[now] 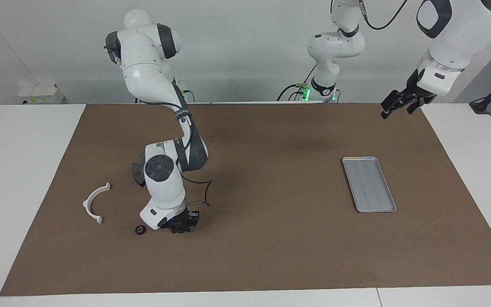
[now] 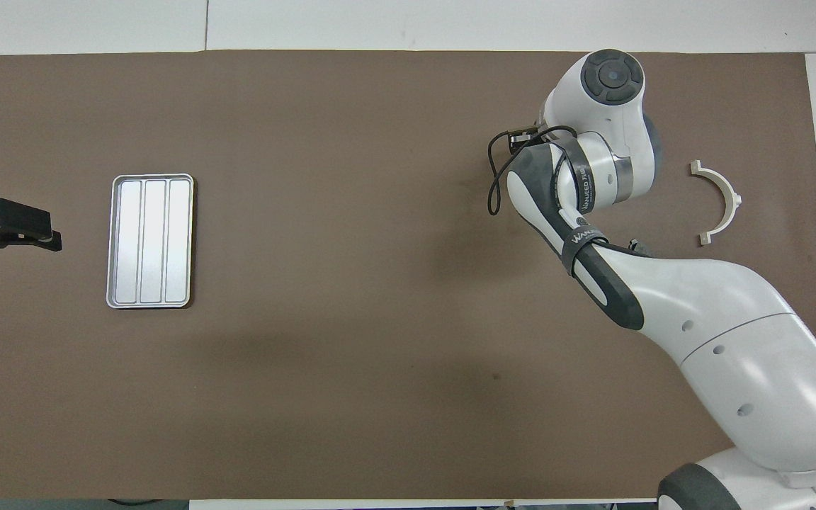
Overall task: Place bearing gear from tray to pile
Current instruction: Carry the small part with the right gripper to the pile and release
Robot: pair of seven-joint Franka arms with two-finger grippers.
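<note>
One piece of lettering can be made out — pale print on the black band (image 2: 579,239) strapped around the white-and-grey right arm (image 2: 705,312), seen in the overhead view. It starts with "WAN"; the remaining letters are too small to read. A second dark grey collar (image 2: 576,185) higher on the same arm carries similar pale print — it seems to be the same word, but it cannot be read with confidence. No other text or numbers are legible.
</note>
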